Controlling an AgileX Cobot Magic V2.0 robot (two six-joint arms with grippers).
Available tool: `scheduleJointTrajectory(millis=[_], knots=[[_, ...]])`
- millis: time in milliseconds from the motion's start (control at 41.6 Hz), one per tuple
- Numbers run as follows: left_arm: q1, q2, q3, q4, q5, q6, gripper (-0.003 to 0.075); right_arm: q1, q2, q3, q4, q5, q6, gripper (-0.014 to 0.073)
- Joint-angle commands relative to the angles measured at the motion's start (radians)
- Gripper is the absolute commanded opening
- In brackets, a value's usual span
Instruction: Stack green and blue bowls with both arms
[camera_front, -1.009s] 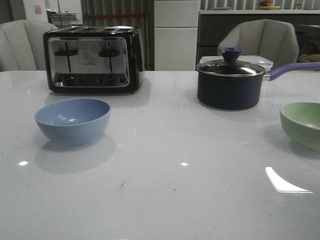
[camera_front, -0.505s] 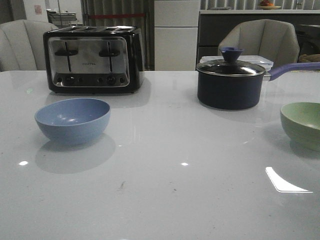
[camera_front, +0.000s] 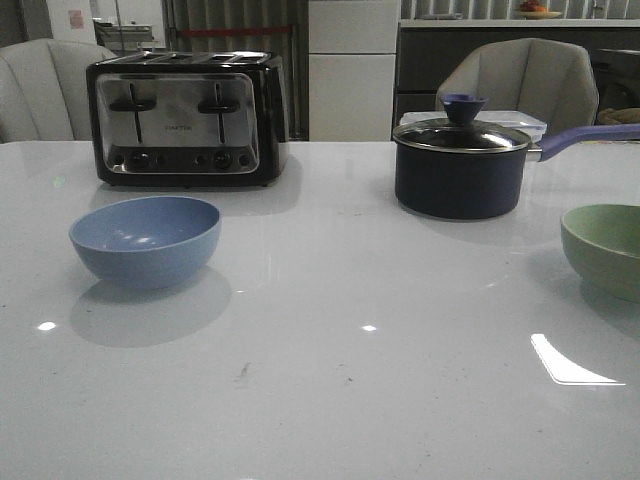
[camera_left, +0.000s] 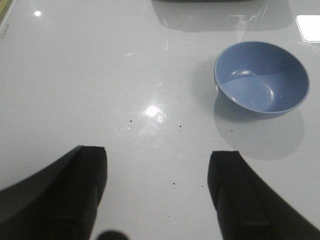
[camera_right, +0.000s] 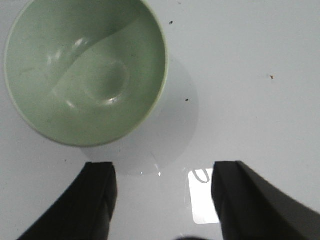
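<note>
The dusty blue bowl (camera_front: 146, 240) stands upright and empty on the left of the white table. The pale green bowl (camera_front: 606, 249) stands upright at the right edge of the front view, partly cut off. Neither arm shows in the front view. In the left wrist view my left gripper (camera_left: 157, 157) is open and empty over bare table, the blue bowl (camera_left: 261, 77) well apart from it. In the right wrist view my right gripper (camera_right: 164, 172) is open and empty just short of the green bowl (camera_right: 85, 67), not touching it.
A black and silver toaster (camera_front: 186, 118) stands behind the blue bowl. A dark lidded saucepan (camera_front: 460, 165) with a purple handle (camera_front: 585, 138) stands at the back right. Grey chairs (camera_front: 520, 85) stand beyond the table's far edge.
</note>
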Motion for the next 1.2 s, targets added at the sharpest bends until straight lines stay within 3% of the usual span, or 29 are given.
scheduleJointTrajectory(millis=[0,408,625,769,937,1177], knots=[[-0.008,0.002,-0.029,0.003,-0.065,0.001,0.0475,-0.021,0.062,-0.089,0.055,-0.034,-0.05,0.0519],[-0.008,0.002,-0.029,0.003,-0.065,0.001,0.0475,-0.021,0.412,-0.325,0.071,-0.003,-0.071,0.0512],[-0.008,0.002,-0.029,0.003,-0.065,0.001,0.0475,-0.021,0.468,-0.391,0.071,0.061,-0.082,0.0249],[-0.008,0.002,-0.029,0.003,-0.065,0.001,0.0475,-0.021,0.477,-0.409,0.071,0.077,-0.082,0.0132],[-0.008,0.002,-0.029,0.003,-0.065,0.001,0.0475,-0.014,0.455,-0.409,0.072,0.084,-0.105,0.0069],[-0.008,0.002,-0.029,0.003,-0.065,0.001,0.0475,0.083,0.347,-0.409,0.141,0.106,-0.147,0.0068]])
